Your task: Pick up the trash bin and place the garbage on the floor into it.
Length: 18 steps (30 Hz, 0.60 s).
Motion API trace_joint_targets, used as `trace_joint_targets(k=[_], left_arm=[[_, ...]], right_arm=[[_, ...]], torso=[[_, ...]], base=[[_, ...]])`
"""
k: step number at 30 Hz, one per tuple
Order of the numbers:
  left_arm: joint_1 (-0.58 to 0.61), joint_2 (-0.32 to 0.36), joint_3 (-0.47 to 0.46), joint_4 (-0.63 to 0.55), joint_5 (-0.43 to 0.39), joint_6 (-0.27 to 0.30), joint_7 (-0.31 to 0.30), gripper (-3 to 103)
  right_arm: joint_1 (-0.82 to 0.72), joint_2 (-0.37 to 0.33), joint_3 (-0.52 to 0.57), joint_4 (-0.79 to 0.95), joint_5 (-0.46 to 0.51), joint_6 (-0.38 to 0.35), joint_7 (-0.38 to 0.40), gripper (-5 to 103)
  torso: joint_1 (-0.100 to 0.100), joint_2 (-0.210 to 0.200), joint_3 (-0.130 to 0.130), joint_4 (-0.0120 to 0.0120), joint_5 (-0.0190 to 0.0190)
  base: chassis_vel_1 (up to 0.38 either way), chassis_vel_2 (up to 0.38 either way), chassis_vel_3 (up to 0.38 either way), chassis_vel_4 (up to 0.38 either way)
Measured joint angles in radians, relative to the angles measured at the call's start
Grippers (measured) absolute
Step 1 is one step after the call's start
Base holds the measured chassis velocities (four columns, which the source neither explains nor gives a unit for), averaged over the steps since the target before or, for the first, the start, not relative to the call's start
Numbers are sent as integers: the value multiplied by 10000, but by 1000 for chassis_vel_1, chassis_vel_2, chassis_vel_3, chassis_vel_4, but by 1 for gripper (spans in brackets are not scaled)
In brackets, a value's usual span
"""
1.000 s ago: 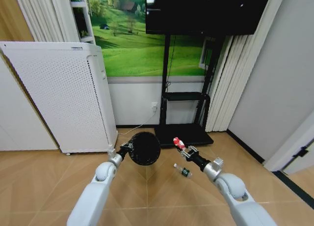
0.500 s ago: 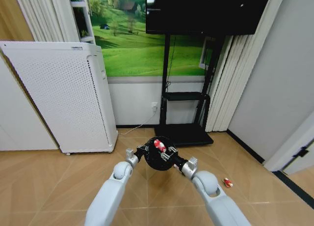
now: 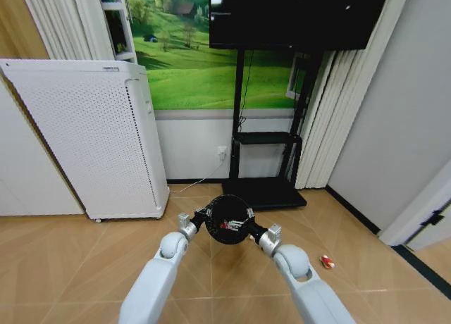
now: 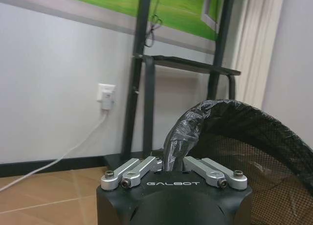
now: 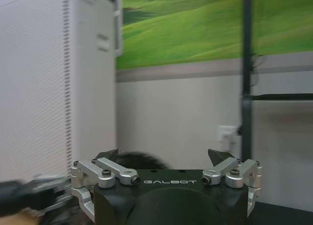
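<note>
Trash bin (image 3: pixel 227 219) clamped by left gripper (image 3: pixel 202 215); right gripper (image 3: pixel 243 229) spread above it.

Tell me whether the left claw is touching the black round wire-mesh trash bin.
Touching. In the left wrist view, the left claw is clamped on the black liner bunched over the black round wire-mesh trash bin rim.

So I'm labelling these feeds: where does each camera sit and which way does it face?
Head: high on the robot, looking down and forward over both arms at the trash bin.
Left wrist: behind the left claw, facing the TV stand; bin rim in its grip.
Right wrist: behind the open right claw, facing the white appliance.
All three show the bin.
</note>
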Motion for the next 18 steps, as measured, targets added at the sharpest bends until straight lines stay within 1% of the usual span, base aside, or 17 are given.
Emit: trace_joint_targets(k=[2, 3, 4, 5, 6, 8, 9, 12, 13, 14, 16, 18], left_arm=[[366, 268, -341, -360, -10, 23, -94, 7], [366, 268, -341, -360, -10, 23, -94, 7], [634, 447, -612, -654, -9, 46, -119, 7], [919, 612, -913, -1023, -28, 94, -143, 7], [919, 612, -913, -1023, -28, 94, -143, 7], [1392, 884, -1389, -1668, -56, 165, -166, 7], [1392, 884, -1389, -1668, -56, 165, -166, 7], [2249, 1258, -2225, -2802, -132, 187, -146, 7], [2249, 1258, -2225, -2802, -132, 187, -146, 7], [2510, 1336, -2507, -3052, -137, 190, -101, 7], [2630, 1361, -2662, -3163, -138, 191, -64, 7], [2908, 1401, -3020, -3379, -171, 187, 6, 7]], right_arm=[[-3, 7, 405, 32, 388, -81, 801, 100], [-3, 7, 405, 32, 388, -81, 801, 100], [-22, 45, 666, -43, 611, -120, 1509, 100], [-53, 101, 892, -193, 738, -140, 1948, 100], [-53, 101, 892, -193, 738, -140, 1948, 100], [-169, 202, 1381, -586, 687, -160, 2126, 100], [-169, 202, 1381, -586, 687, -160, 2126, 100], [-406, 307, 1835, -1096, 666, -240, 2047, 100], [-406, 307, 1835, -1096, 666, -240, 2047, 100], [-441, 331, 1903, -1192, 763, -310, 1960, 100], [-439, 344, 1916, -1232, 795, -342, 1925, 100], [-350, 377, 1922, -1358, 841, -415, 1739, 100]], torso=[[-1, 0, 0, 2, -1], [-1, 0, 0, 2, -1], [-1, 0, 0, 3, -2], [-1, 0, 0, 4, 0], [-1, 0, 0, 4, 0], [-2, 0, 0, 3, 0], [-2, 0, 0, 3, 0], [-2, 0, -1, -1, 4], [-2, 0, -1, -1, 4], [-2, 0, -1, 2, 1], [-2, 0, -1, 2, 0], [-2, 1, -1, 4, 2]], base=[[0, 0, 0, 0], [0, 0, 0, 0], [0, 0, 0, 0], [0, 0, 0, 0], [0, 0, 0, 0], [0, 0, 0, 0], [0, 0, 0, 0], [0, 0, 0, 0], [0, 0, 0, 0], [0, 0, 0, 0], [0, 0, 0, 0], [0, 0, 0, 0]])
